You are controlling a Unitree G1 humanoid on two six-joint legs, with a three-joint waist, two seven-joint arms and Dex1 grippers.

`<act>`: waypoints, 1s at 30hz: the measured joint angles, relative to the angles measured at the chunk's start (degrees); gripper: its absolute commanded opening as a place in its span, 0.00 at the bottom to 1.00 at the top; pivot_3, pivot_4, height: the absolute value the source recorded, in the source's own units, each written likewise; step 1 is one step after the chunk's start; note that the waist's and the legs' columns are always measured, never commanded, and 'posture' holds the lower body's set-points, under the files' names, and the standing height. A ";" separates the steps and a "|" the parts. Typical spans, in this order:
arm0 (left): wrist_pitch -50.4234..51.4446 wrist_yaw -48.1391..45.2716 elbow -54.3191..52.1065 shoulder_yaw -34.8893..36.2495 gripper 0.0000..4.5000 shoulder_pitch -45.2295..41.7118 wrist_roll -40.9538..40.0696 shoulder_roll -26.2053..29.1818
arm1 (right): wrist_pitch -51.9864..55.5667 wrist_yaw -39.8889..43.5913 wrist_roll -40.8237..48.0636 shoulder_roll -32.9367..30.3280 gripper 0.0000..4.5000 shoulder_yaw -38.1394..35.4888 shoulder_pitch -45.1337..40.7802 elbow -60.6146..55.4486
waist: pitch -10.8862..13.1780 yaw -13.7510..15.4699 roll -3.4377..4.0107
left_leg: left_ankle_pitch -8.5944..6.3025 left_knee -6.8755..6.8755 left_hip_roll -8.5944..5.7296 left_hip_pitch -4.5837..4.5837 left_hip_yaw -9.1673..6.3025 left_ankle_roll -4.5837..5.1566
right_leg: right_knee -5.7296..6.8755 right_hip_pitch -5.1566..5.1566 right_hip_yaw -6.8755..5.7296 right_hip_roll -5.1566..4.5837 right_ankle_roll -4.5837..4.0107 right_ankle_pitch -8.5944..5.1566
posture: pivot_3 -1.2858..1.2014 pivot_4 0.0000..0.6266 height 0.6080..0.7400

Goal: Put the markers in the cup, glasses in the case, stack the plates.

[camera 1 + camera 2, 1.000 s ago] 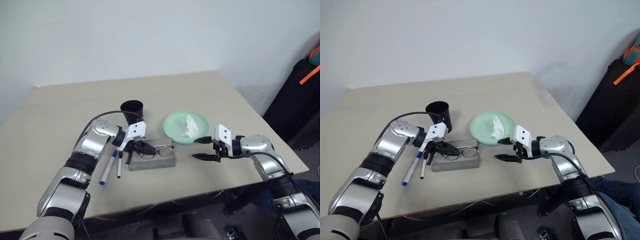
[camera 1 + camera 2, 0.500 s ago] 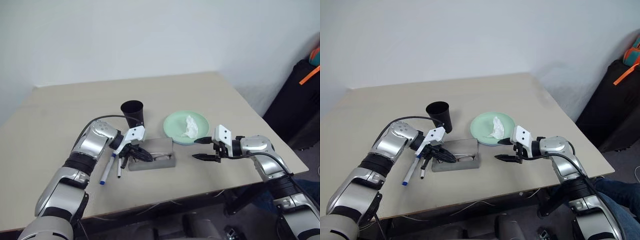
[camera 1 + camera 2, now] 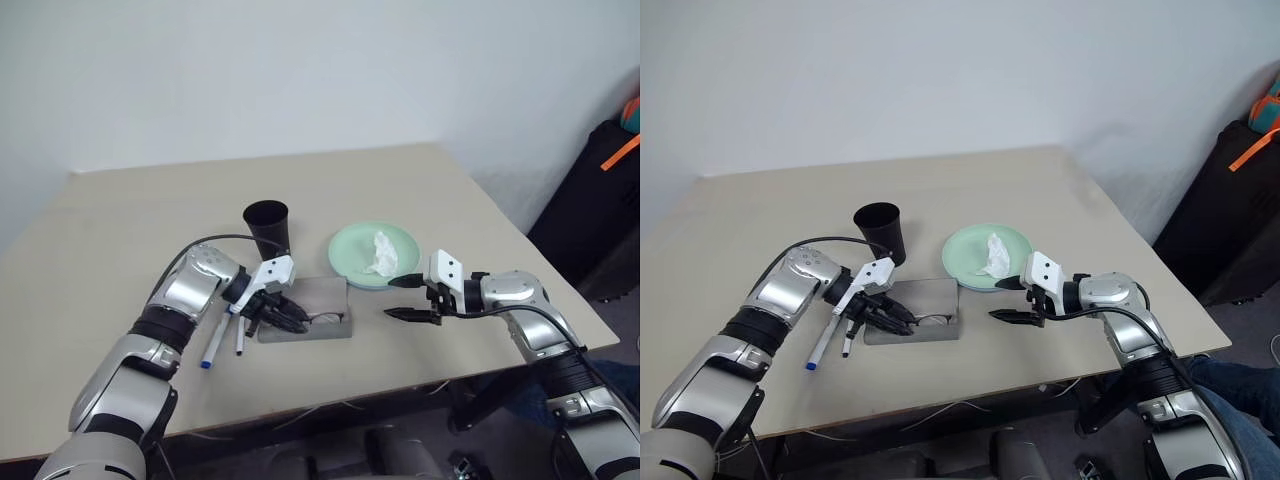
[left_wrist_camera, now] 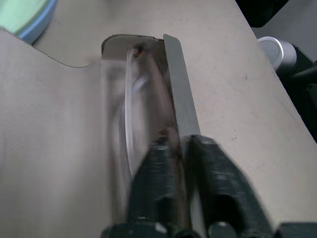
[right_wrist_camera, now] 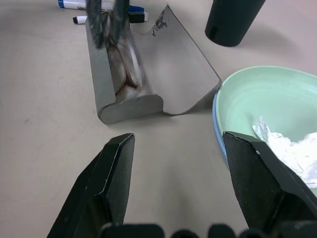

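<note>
Table (image 3: 420, 180) first: nothing on it has shifted except at the case. Plates look stacked, mint green plate (image 3: 352, 245) sitting on the light blue plate (image 5: 216, 117), whose rim just peeks out beneath it, and a crumpled tissue (image 3: 381, 252) lies on top, so I judge that part done unless the tissue has to come off. Cup (image 3: 267, 226) stands upright just behind the case, no marker in it as far as I can see. Case (image 3: 325, 293) lies open between the cup and the near table edge, lid tipped back toward the plates. The change is here: a second ago the glasses (image 5: 126, 69) were perched across the top of the case in my left claw (image 3: 290, 318), and now they are down in the trough of the case, with that claw lowered in on top of them. They show blurred, so I cannot say if they lie flat or folded. I cannot tell whether my left claw still pinches them or has let go. My right claw (image 3: 390, 298) hangs spread wide and empty above the table, just beside the plates, same spot as before. I judge the glasses step nearly finished: release, pull clear, maybe shut the lid. Markers (image 3: 215, 335) are untouched, two of them lying side by side on the table just left of the case, blue-capped one on the outside, so they are what remains.
</note>
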 measured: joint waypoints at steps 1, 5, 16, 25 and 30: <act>-0.44 0.17 0.25 0.01 0.43 0.00 0.15 -0.21 | 0.00 0.00 0.00 0.01 0.68 0.04 0.00 0.00 | 0.00 0.00 0.00 | 0.00 0.01 0.00 0.00 -0.01 0.00 | 0.00 0.00 0.00 0.00 0.00 0.00 | 0.52 0.00 1.00; -1.61 1.15 1.14 1.10 0.43 -0.03 0.82 -0.85 | 0.00 0.02 0.00 0.00 0.68 0.05 0.00 0.00 | 0.00 -0.01 0.00 | 0.00 0.01 0.00 -0.01 0.01 0.00 | 0.00 0.00 0.01 0.00 0.00 0.00 | 0.52 0.00 1.00; -6.08 6.64 3.37 6.85 0.43 -5.56 0.93 -3.33 | -0.25 0.12 -0.05 0.03 0.68 0.25 -0.05 0.12 | 0.00 0.01 -0.01 | 0.00 0.03 -0.03 -0.01 -0.02 0.00 | 0.00 0.02 0.01 0.00 0.01 0.00 | 0.52 0.00 1.00; -14.91 17.65 15.26 7.08 0.00 -10.52 7.67 -4.93 | -0.72 0.55 0.00 0.15 0.68 0.32 -0.50 0.92 | 0.00 0.00 -0.01 | 0.00 0.00 -0.03 0.01 -0.02 0.00 | 0.02 0.08 0.01 0.00 0.01 0.01 | 0.52 0.00 1.00; -20.16 24.26 23.09 6.64 0.00 -12.08 12.69 -6.48 | -0.37 1.59 0.41 0.07 0.68 0.32 -0.50 0.54 | 0.00 0.11 -0.04 | 0.00 0.02 -0.06 -0.02 -0.02 0.01 | 0.00 0.08 0.01 -0.02 0.03 0.01 | 0.52 0.00 1.00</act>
